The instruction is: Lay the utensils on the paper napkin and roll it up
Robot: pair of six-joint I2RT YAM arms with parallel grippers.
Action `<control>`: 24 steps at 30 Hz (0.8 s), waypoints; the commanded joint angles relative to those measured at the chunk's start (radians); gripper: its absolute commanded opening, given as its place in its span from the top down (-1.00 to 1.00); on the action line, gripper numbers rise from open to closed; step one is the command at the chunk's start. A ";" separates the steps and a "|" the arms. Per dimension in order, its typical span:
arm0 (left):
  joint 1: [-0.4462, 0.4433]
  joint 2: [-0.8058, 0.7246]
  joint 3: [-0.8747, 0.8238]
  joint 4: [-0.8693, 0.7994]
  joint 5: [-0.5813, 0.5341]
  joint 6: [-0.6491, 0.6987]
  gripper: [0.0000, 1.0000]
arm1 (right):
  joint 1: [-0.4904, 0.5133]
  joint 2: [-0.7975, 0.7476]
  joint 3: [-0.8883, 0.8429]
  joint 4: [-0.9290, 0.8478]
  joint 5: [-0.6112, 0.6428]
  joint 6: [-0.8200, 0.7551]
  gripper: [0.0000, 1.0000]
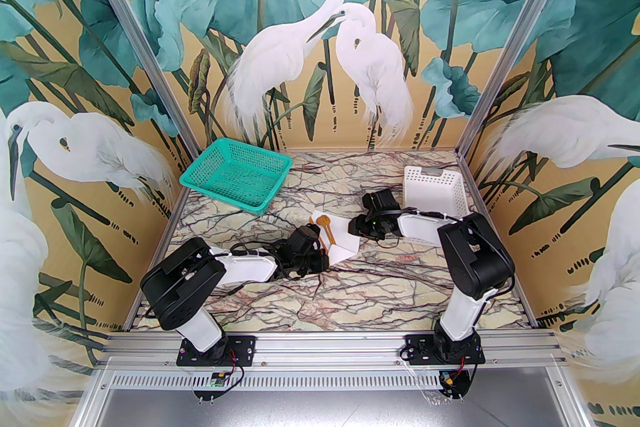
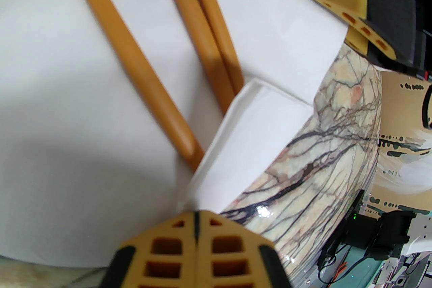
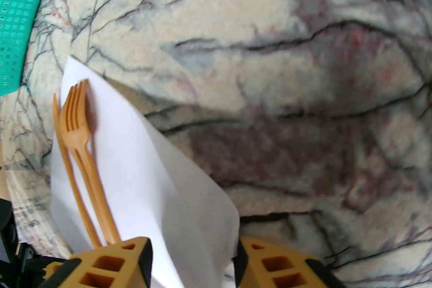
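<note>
Utensils (image 3: 76,131), a fork plus two more orange-brown pieces, lie side by side on the paper napkin (image 3: 145,185), mid-tabletop (image 1: 310,310). Left gripper (image 2: 196,214), at the napkin's 7 o'clock, is pinched shut on a folded-over corner covering the handle ends. Right gripper (image 3: 194,242), at 3 o'clock, is roughly half open and straddles the napkin's edge. Green basket (image 1: 235,174) sits at 10 o'clock, white basket (image 1: 435,194) at 2.

Left wrist: the utensils' (image 2: 141,53) heads run off the top edge — their handle ends hide under the napkin's (image 2: 260,131) folded corner. Right wrist: I lose the fork's (image 3: 76,124) handle end behind my right hand (image 3: 194,263).
</note>
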 commanded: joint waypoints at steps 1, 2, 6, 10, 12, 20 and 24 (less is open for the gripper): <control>-0.008 0.036 -0.013 -0.103 -0.024 0.005 1.00 | 0.003 -0.055 -0.048 0.057 -0.086 0.069 0.05; -0.008 0.035 -0.011 -0.103 -0.024 0.006 1.00 | 0.003 -0.062 -0.066 0.078 -0.101 0.087 0.05; -0.008 0.036 -0.011 -0.103 -0.024 0.007 1.00 | 0.003 -0.092 -0.126 0.145 -0.107 0.128 0.03; -0.008 0.036 -0.011 -0.105 -0.024 0.008 1.00 | 0.002 -0.102 -0.144 0.159 -0.089 0.118 0.03; -0.008 0.036 -0.010 -0.105 -0.024 0.007 1.00 | 0.003 -0.097 -0.136 0.153 -0.070 0.097 0.02; -0.008 0.033 -0.014 -0.105 -0.027 0.007 1.00 | 0.001 -0.057 -0.055 0.084 -0.001 0.009 0.06; -0.008 0.032 -0.014 -0.106 -0.028 0.006 1.00 | 0.001 -0.050 -0.029 0.049 0.024 -0.021 0.18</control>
